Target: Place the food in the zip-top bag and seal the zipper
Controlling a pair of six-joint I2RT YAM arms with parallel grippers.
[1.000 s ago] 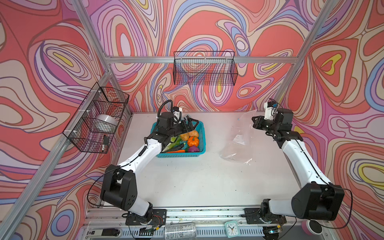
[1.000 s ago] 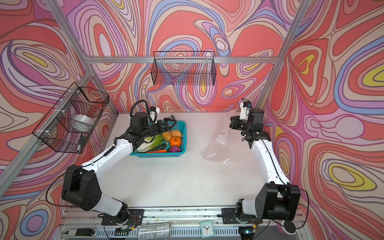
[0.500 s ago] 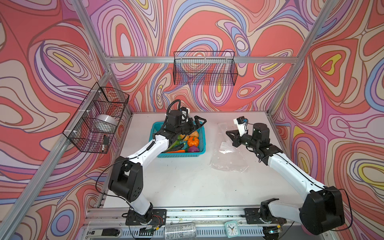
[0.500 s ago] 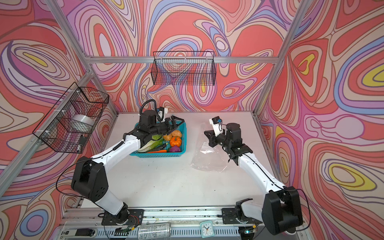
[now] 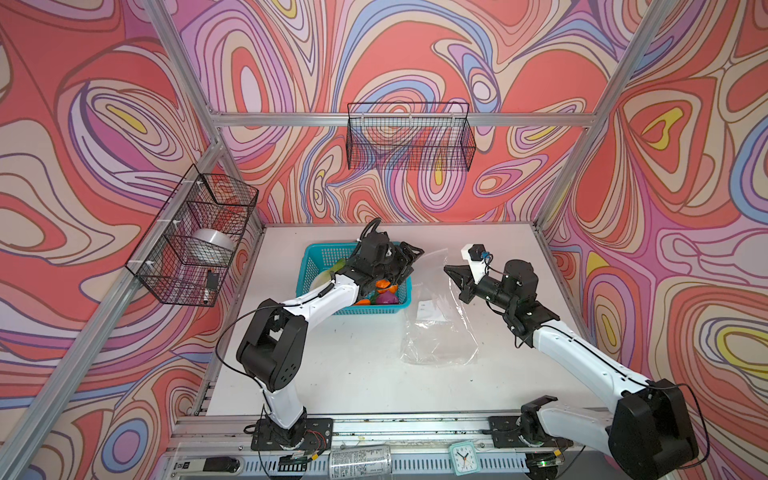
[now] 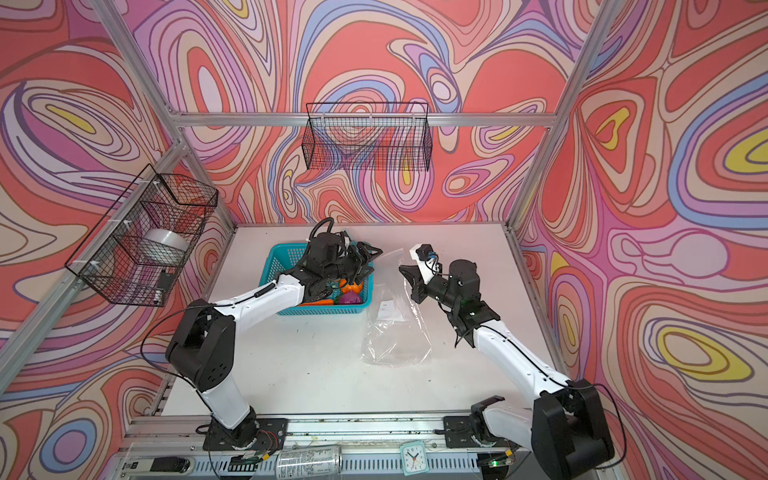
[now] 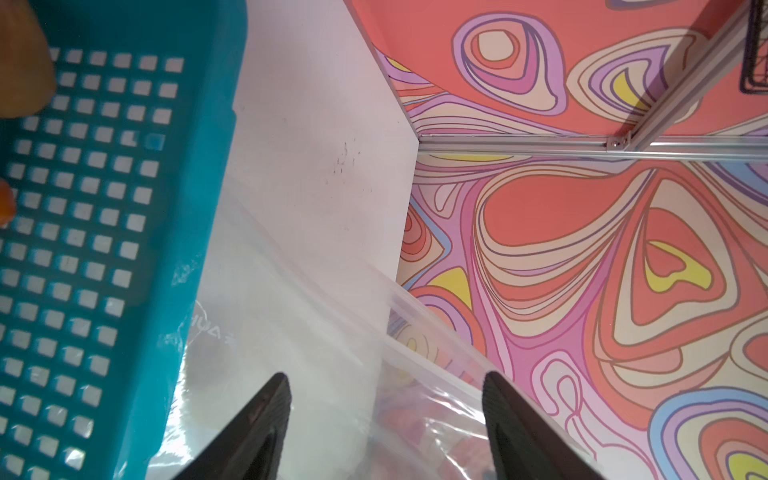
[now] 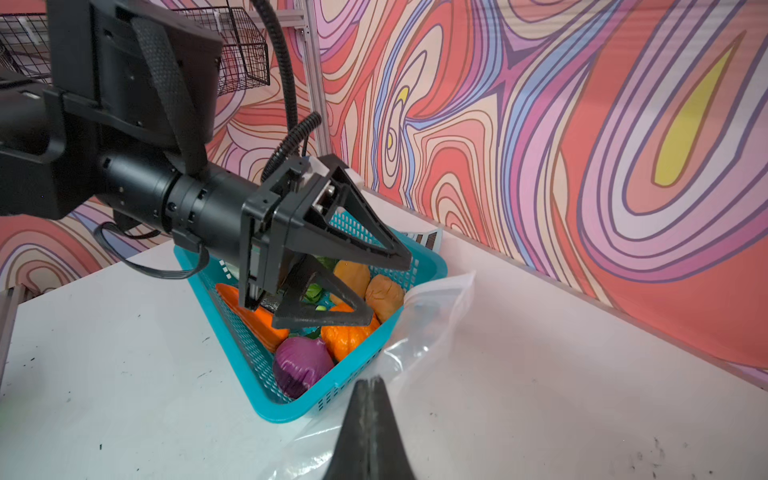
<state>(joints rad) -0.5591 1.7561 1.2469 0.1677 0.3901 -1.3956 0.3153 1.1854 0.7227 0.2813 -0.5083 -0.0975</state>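
Against a second ago, shows the large clear crinkly plastic zip-top bag hauled from the back right corner to the middle of the white table, draped just beside the teal perforated plastic basket that holds the toy vegetables. Shows the right arm swung inward and stretched low toward that basket, the right gripper pinched shut on the bag's raised edge. Shows the left arm bent over the basket, the left gripper shifted from its middle to its right rim, jaws spread and empty, pointing at the bag's film.
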